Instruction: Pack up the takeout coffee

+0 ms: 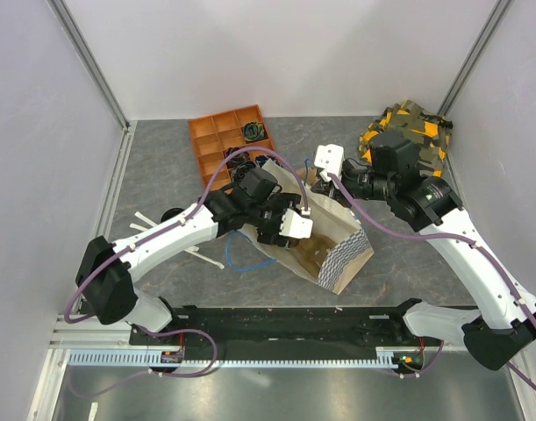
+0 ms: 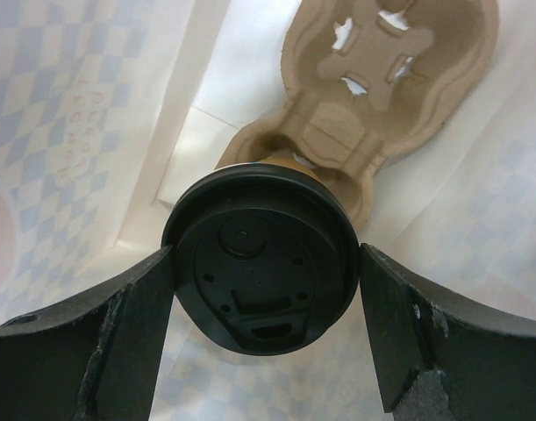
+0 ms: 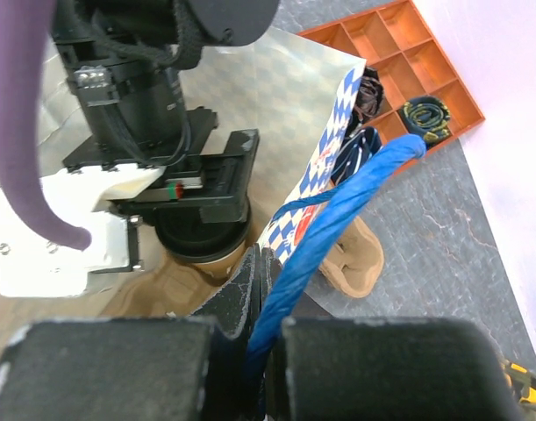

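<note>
Nearest me, in the right wrist view, the right gripper (image 3: 263, 307) is pressed together on the bag's blue handle (image 3: 355, 193), which runs up between its fingers; I judge it is holding the paper bag (image 1: 342, 250) open. Just beyond, at frame centre in the overhead view, the left gripper (image 2: 266, 289) reaches into the bag's mouth. Its fingers are spread wide and sit against both sides of the black lid, so I read it as gripping the takeout coffee (image 2: 259, 246). The cup hangs over, or perhaps rests in, the near pocket of a pulp cup carrier (image 2: 373, 96) lying in the bag; I cannot tell which. By my reckoning the job is only partly done: this cup is inside, and what remains is seating it, letting go, packing the other black-lidded cup still on the table left of the bag, and backing both arms away. The bag lies on a grey mottled table (image 1: 162, 158), with an orange compartment tray (image 1: 219, 140) at upper centre, a camouflage-patterned bundle (image 1: 408, 127) at upper right, and plain white walls around.
</note>
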